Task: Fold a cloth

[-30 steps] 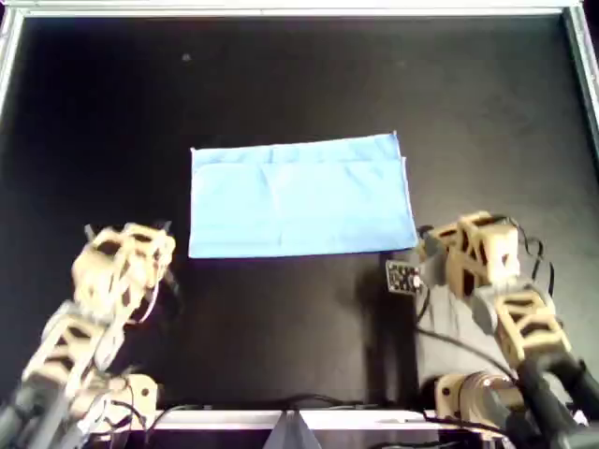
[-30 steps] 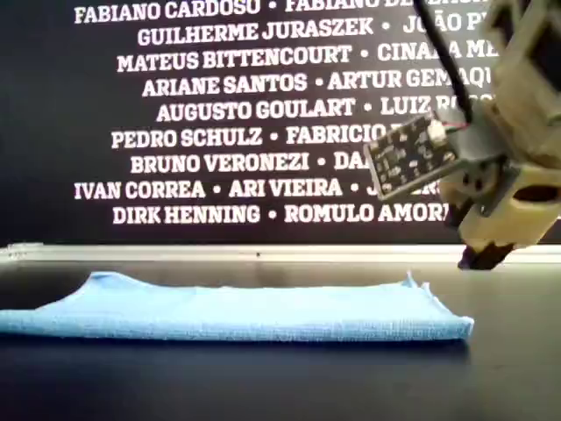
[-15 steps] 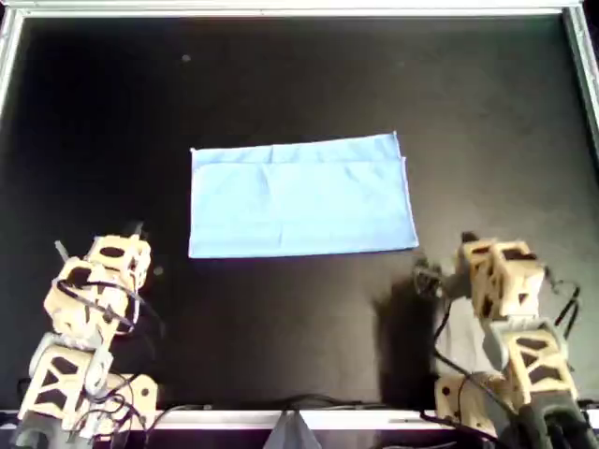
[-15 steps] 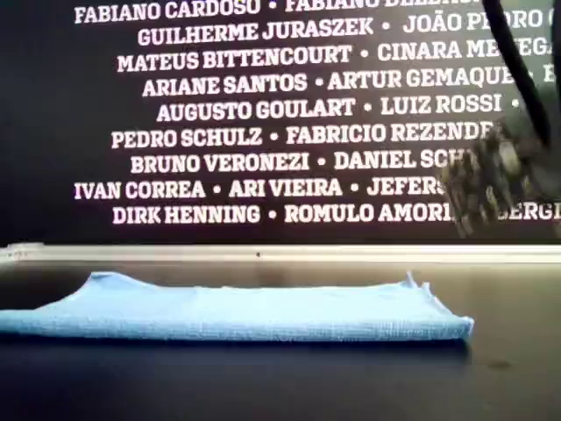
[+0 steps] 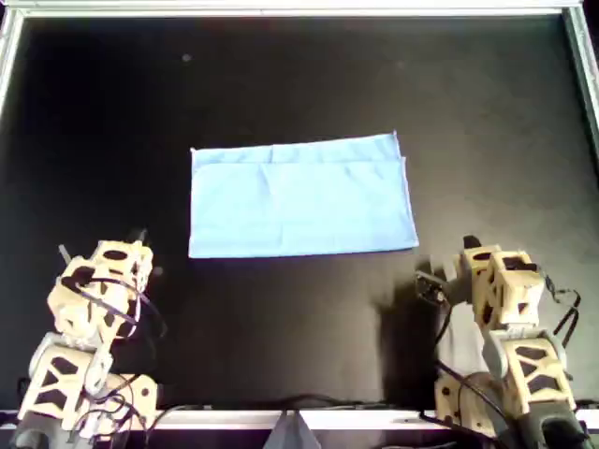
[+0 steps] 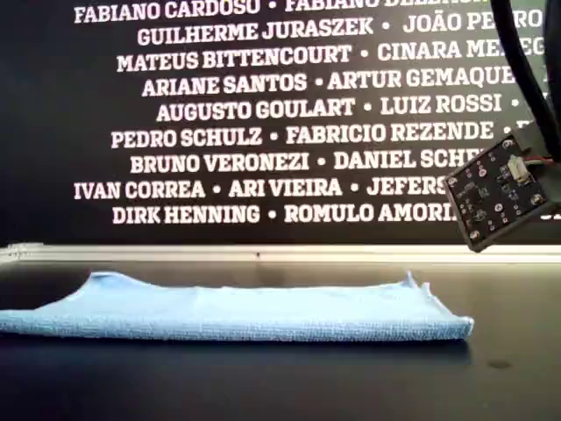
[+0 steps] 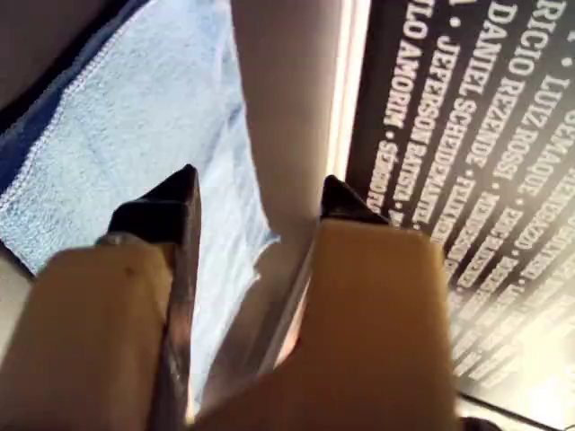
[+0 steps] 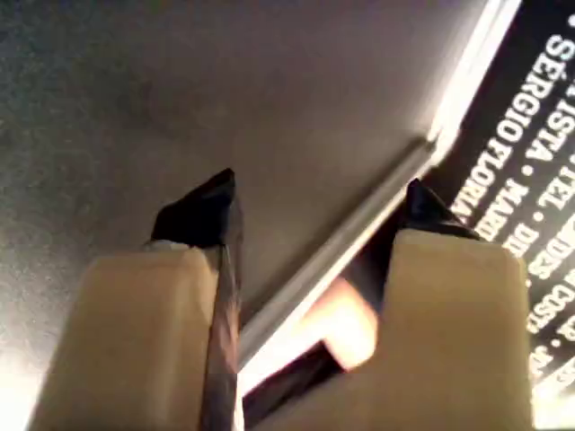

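Cloth (image 5: pixel 301 196) lies flat on the black table (image 5: pixel 299 84), folded into a rectangle with its long edges running across the overhead view. Left of it and nearer the overhead view's bottom edge, well apart from it, sits the left gripper (image 7: pixel 256 202), jaws spread wide with nothing between them; its wrist view looks out over the blue fabric. Right of the cloth, likewise well apart, the right gripper (image 8: pixel 314 206) is also wide open and empty, over bare table near the metal rim (image 5: pixel 588 75).
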### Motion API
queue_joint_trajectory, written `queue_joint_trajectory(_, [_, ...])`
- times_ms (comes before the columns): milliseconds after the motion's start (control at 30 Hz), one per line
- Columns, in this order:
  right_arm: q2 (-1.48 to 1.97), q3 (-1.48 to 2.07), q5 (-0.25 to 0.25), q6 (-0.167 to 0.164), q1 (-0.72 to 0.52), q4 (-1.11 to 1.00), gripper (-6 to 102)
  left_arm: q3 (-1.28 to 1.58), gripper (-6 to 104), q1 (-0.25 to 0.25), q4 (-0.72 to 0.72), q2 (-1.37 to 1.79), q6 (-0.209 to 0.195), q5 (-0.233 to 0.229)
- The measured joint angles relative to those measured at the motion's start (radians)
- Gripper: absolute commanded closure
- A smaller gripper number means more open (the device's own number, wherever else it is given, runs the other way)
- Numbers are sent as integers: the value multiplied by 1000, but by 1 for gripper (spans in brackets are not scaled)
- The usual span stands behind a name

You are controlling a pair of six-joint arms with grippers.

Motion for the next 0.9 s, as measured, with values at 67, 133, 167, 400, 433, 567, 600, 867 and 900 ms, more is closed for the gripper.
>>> queue_joint_trajectory(67, [2, 0, 0, 0, 0, 0, 18, 0, 50, 0, 0, 0, 0, 2])
queue_joint_trajectory(133, [-5, 0, 12, 0, 31, 0, 14, 0, 50, 0, 0, 0, 0, 2])
queue_joint_trajectory(167, [-8, 0, 5, 0, 58, 0, 12, 0, 50, 0, 0, 0, 0, 2])
queue_joint_trajectory(400, [-156, 2, -38, 5, 212, 0, 9, 0, 50, 0, 0, 0, 0, 3])
queue_joint_trajectory(433, [-210, 0, -46, 9, 219, 0, 9, 0, 50, 0, 0, 0, 0, 3])
queue_joint_trajectory(567, [-471, -126, -57, 6, 225, 0, 8, 0, 50, 0, 0, 0, 0, 5])
queue_joint_trajectory(600, [-545, -181, -60, 18, 227, 0, 8, 0, 50, 0, 0, 0, 0, 5])
queue_joint_trajectory(867, [-793, -399, -67, 103, 241, 0, 8, 0, 50, 0, 0, -67, 0, 6])
queue_joint_trajectory(900, [-793, -411, -67, 104, 245, 0, 8, 0, 50, 0, 0, -80, 0, 6])
